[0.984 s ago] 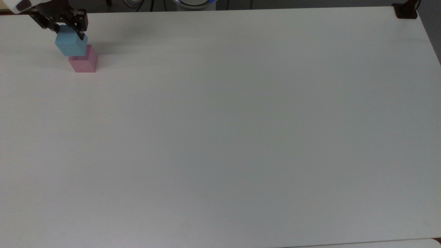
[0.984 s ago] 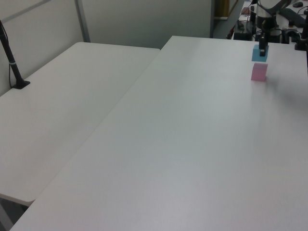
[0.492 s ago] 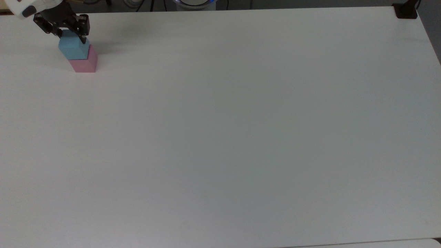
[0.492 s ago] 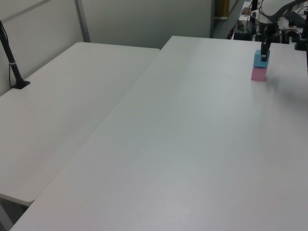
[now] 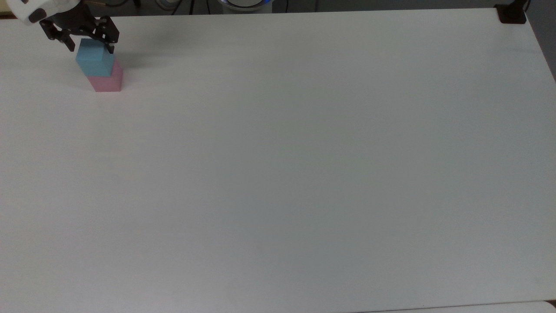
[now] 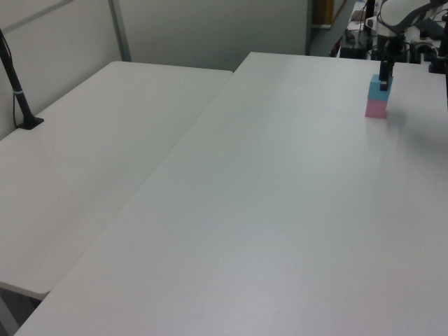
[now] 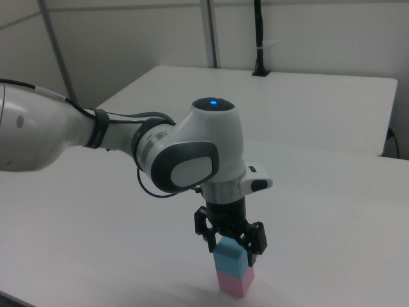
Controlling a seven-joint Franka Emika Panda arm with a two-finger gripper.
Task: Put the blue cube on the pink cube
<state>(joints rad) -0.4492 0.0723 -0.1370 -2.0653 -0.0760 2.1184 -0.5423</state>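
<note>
The blue cube (image 5: 93, 61) sits squarely on top of the pink cube (image 5: 106, 82) near the top view's far left corner of the white table (image 5: 278, 174). My gripper (image 5: 91, 47) hovers straight over the stack, open, with one black finger on each side of the blue cube's upper part and a small gap to each. In the right view the blue cube (image 7: 229, 259) rests on the pink cube (image 7: 234, 281) under the gripper (image 7: 231, 251). In the left view the stack stands at the far right, blue cube (image 6: 378, 89) over pink cube (image 6: 376, 108), below the gripper (image 6: 383, 75).
A black mount (image 5: 512, 15) stands at the top view's far right corner. A second white table (image 6: 91, 140) adjoins on the left view's left, with a black post (image 6: 21, 105) on it. The stack stands close to the table's far edge, beside the arm's base.
The blue cube came down onto the pink cube and squared up with it. The fingers have then spread apart, letting go of it.
</note>
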